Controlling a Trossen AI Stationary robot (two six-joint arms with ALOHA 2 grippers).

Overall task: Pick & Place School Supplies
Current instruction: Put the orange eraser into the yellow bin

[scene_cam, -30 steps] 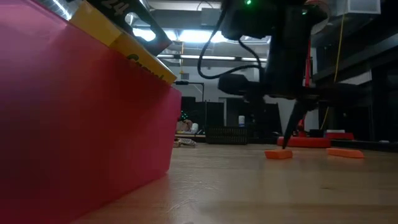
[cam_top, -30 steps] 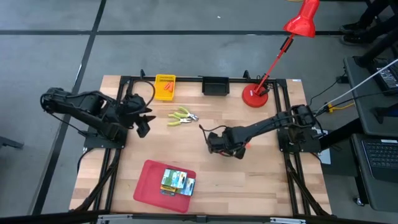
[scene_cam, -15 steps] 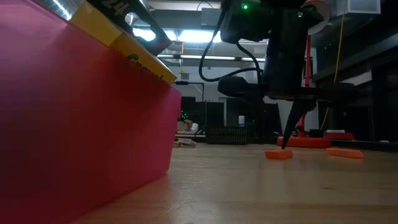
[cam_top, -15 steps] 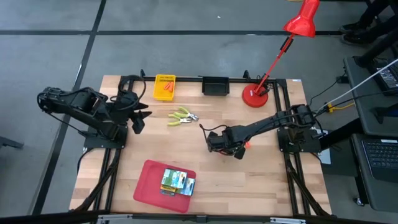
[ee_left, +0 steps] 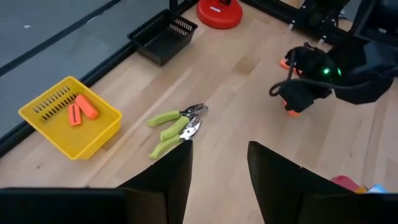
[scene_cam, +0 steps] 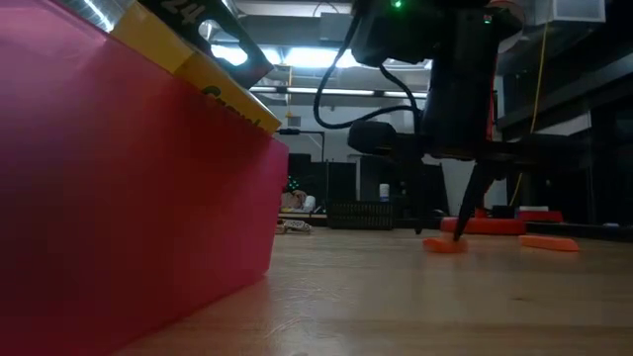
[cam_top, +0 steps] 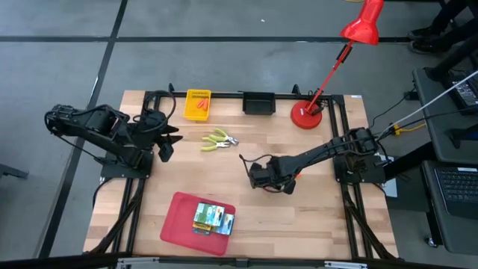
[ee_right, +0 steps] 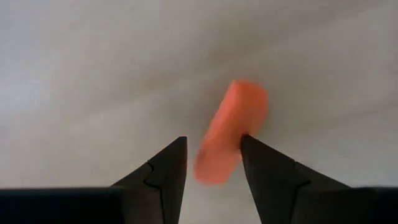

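Observation:
A thumb-sized orange piece [ee_right: 229, 134] lies flat on the wooden table near its middle. My right gripper [ee_right: 212, 143] stands open over it, pointing straight down, with the piece's one end between the fingers. In the low view the fingertips [scene_cam: 459, 233] reach down to the piece [scene_cam: 445, 245]. A second orange piece [scene_cam: 550, 242] lies just right of it. Yellow-green pliers [cam_top: 219, 140] lie at the far middle. My left gripper [ee_left: 219, 155] hangs open above the table's left side, holding nothing. My right gripper comes at the orange piece from above, and one fingertip [ee_right: 249, 144] overlaps the piece's long edge [ee_right: 239, 127]. The piece lies flat on the table. I cannot tell whether that finger touches it.
A yellow basket [cam_top: 198, 104] with orange pieces and a black basket [cam_top: 258, 102] stand at the far edge, and a red lamp's base [cam_top: 308, 113] at the far right. A red tray [cam_top: 179, 224] with crayon boxes [cam_top: 213, 219] sits near the front edge.

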